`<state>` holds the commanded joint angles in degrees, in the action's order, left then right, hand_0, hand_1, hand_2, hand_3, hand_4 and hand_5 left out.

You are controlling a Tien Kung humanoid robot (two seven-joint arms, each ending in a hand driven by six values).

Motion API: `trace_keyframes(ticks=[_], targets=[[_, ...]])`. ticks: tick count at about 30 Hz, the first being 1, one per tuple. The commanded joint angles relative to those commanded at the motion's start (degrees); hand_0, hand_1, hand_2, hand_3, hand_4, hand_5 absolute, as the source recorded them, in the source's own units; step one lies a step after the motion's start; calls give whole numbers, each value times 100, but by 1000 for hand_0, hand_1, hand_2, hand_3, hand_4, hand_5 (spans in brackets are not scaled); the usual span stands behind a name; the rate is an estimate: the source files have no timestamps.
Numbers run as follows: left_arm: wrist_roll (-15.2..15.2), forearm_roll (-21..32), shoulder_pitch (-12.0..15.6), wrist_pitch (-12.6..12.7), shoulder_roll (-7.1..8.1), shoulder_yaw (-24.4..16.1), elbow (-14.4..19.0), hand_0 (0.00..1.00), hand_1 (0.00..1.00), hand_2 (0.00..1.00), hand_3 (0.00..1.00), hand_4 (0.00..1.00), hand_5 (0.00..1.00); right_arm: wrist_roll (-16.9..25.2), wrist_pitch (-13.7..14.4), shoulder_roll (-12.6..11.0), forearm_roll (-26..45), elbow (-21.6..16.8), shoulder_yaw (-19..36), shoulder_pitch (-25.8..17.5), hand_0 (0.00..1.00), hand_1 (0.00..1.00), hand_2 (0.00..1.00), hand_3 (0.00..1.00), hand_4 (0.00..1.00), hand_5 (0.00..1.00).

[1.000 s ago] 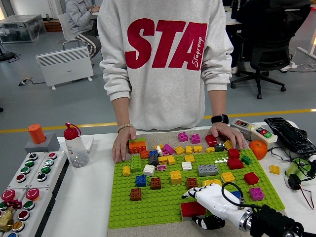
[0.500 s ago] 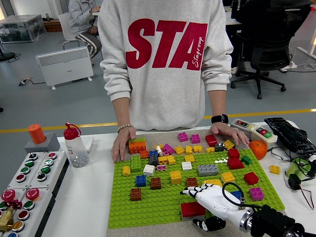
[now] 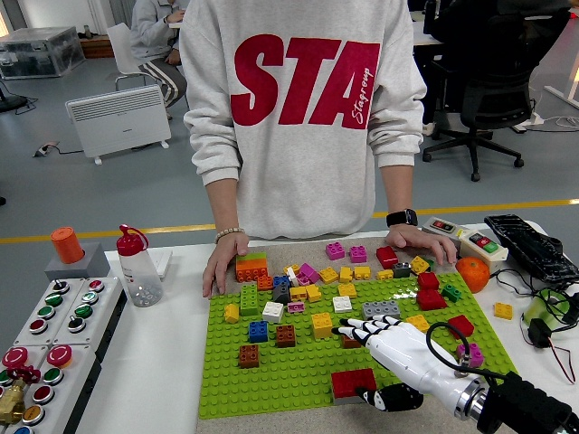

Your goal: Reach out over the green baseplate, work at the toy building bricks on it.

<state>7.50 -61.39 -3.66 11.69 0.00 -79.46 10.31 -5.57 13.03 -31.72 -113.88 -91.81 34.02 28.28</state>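
Right hand point(image 3: 398, 351) over green baseplate point(image 3: 289, 375), fingers point(image 3: 355, 331) released and spread above a brown brick point(image 3: 351, 340). Person's hands point(image 3: 220, 264) rest at the bench's far edge.

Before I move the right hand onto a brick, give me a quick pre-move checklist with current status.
1. Right hand over the green studded baseplate: ok.
2. Hand holding nothing, white fingers spread: ok.
3. Brown square brick at the fingertips, contact: cannot tell.
4. Flat red rectangular brick beside the thumb, unobstructed: ok.
5. Person's hands off the working area, resting at the baseplate's far edge: ok.
6. Left hand visible: not ok, out of view.
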Motion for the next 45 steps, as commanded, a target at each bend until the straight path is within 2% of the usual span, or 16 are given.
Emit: trace_keyframes(ticks=[1, 2, 5, 7, 8, 19, 45], targets=[[1, -7, 3, -1, 0, -4, 0, 656, 688, 720, 573, 313, 998, 61, 86, -33, 18, -58, 28, -49, 907, 878, 939, 920, 744, 226], [3, -17, 10, -1, 0, -11, 0, 656, 688, 719, 573, 314, 998, 182, 226, -80, 63, -129, 55, -118, 664, 702, 699, 689, 636, 223], [13, -53, 27, -3, 0, -30, 0, 656, 688, 719, 573, 314, 998, 529, 590, -167, 243, -211, 51, -245, 664, 702, 699, 689, 636, 223], [20, -72, 33, -5, 0, -36, 0, 656, 688, 719, 573, 314, 998, 677, 685, -187, 335, -206, 20, -272, 664, 702, 699, 689, 636, 223], [23, -79, 36, -6, 0, -38, 0, 656, 687, 717, 572, 313, 998, 732, 708, -193, 373, -195, -2, -281, 611, 652, 635, 596, 491, 175], [9, -56, 44, -14, 0, -22, 0, 656, 687, 718, 573, 313, 998, 719, 491, -133, 420, 58, -268, -175, 617, 645, 631, 586, 479, 208], [-4, 12, -38, -24, 0, 24, 0, 656, 688, 716, 572, 311, 998, 609, 325, 53, 398, 455, -652, 54, 628, 654, 634, 591, 475, 209]])
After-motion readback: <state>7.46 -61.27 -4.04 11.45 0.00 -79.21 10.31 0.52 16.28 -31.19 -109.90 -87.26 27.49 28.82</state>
